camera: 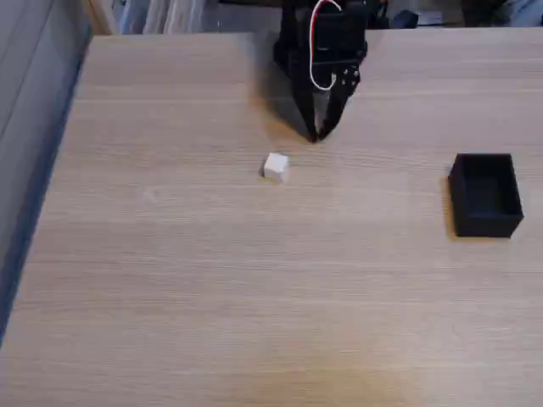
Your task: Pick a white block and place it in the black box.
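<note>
While the black arm [327, 42] reaches down from the far edge of the fixed view, its claw [316, 136] points at the tabletop [212, 297] with both fingertips drawn together to a single tip, pinching nothing. Red and white wires [318, 51] loop across the front of the arm above the fingers. The white block [276, 166] lies free on the light wood-grain surface, near the claw and just below and to the left of its tip, apart from it; the block sits slightly turned, with one corner toward the camera, and casts a small shadow on its left. The black box [485, 195] stands upright and open-topped at the right of the view, well apart from both the block and the claw, its interior dark and showing no contents. A grey surface [34, 127] runs along the left edge of the tabletop, and blurred items line the far edge behind the arm.
</note>
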`<move>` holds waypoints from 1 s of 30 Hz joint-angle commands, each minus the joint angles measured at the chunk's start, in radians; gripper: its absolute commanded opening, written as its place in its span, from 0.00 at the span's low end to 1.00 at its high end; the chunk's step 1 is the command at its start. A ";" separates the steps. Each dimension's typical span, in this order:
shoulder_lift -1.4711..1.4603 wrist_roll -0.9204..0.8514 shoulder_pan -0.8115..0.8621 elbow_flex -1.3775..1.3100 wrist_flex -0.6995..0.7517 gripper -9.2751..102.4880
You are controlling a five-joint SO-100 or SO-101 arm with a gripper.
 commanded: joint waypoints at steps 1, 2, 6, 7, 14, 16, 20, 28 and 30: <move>0.006 -0.015 -0.011 0.015 0.005 0.08; 0.006 -0.014 -0.011 0.015 0.005 0.08; 0.006 -0.014 -0.006 0.015 0.005 0.08; 0.006 -0.014 -0.006 0.015 0.005 0.08; 0.006 -0.014 -0.011 0.015 0.005 0.08; 0.006 -0.014 -0.011 0.015 0.005 0.08; 0.006 -0.012 -0.008 0.015 0.005 0.08; 0.006 -0.012 -0.003 0.015 0.005 0.08; 0.006 -0.014 0.003 0.015 0.005 0.08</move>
